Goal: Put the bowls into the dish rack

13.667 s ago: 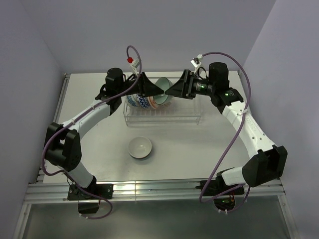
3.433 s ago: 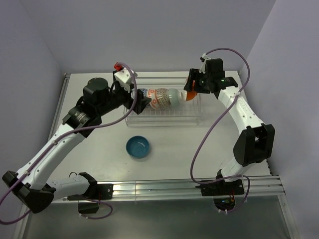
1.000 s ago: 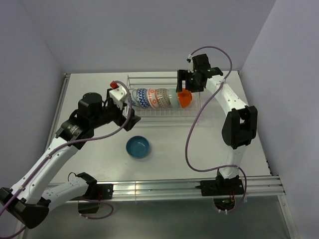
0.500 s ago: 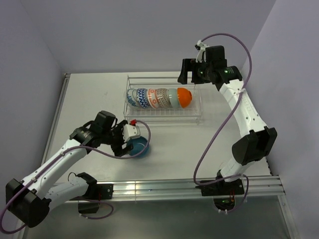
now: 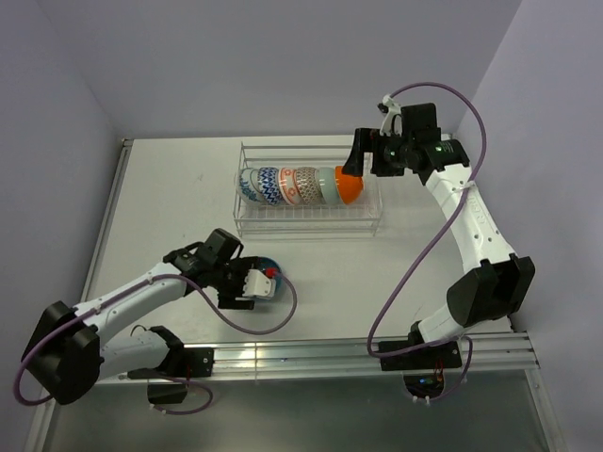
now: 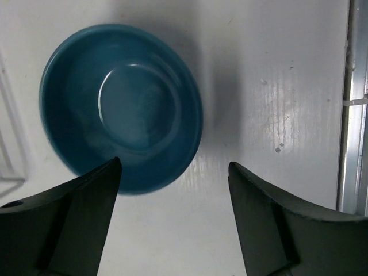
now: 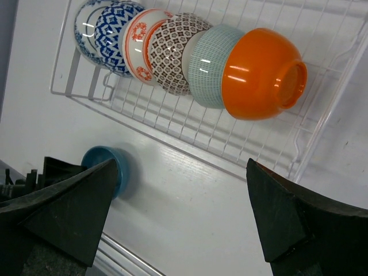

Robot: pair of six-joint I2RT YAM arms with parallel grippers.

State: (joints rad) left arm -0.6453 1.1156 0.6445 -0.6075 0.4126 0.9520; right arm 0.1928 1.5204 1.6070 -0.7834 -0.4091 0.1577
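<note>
blue bowl (image 6: 121, 106) interior, left wrist

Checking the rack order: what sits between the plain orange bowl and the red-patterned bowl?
Two bowls: the grey-brown patterned bowl and the pale green gridded bowl, clearest in the right wrist view.

A teal bowl (image 6: 121, 106) is gleaming on the white surface (image 6: 270, 86), an orange bowl (image 7: 261, 72) beside blue-, red- and brown-patterned bowls (image 7: 144, 49).
</note>
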